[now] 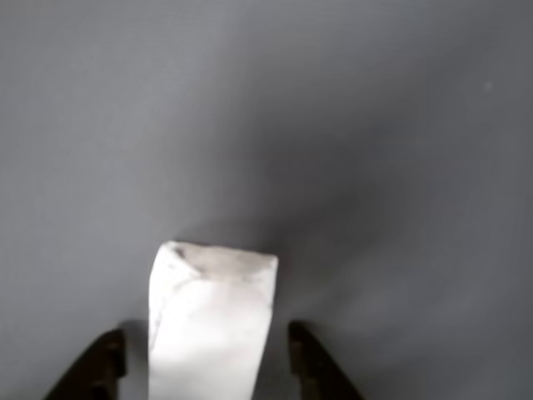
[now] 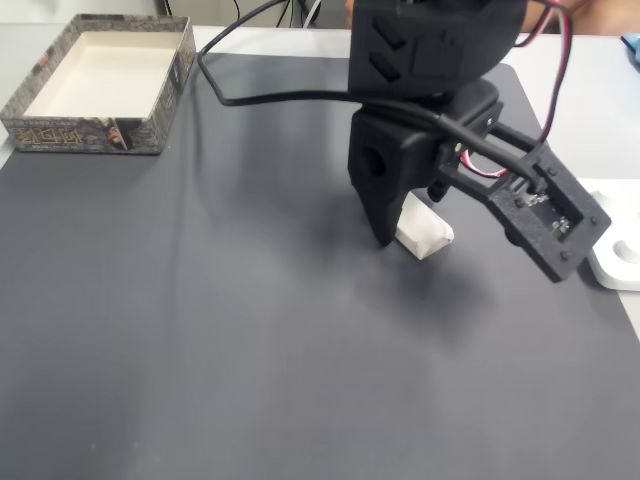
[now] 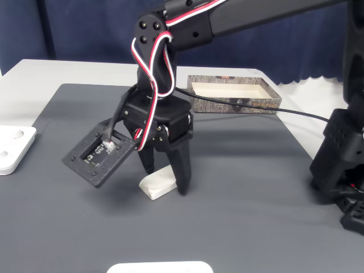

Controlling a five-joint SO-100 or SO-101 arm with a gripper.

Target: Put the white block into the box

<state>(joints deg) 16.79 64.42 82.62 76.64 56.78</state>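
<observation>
My black two-finger claw (image 1: 202,362) stands wide astride the small matte white block (image 1: 210,325); contact looks absent. I should centre, descend fully, then squeeze.

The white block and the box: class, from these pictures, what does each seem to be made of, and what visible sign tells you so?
The white block: matte, chalky white with scuffed, rounded edges and grey smudges; possibly foam, eraser-like rubber or painted wood; the look leaves it open.
The box: probably cardboard, judging by thin straight walls, a printed brown pattern outside and a smooth pale beige lining inside.
</observation>
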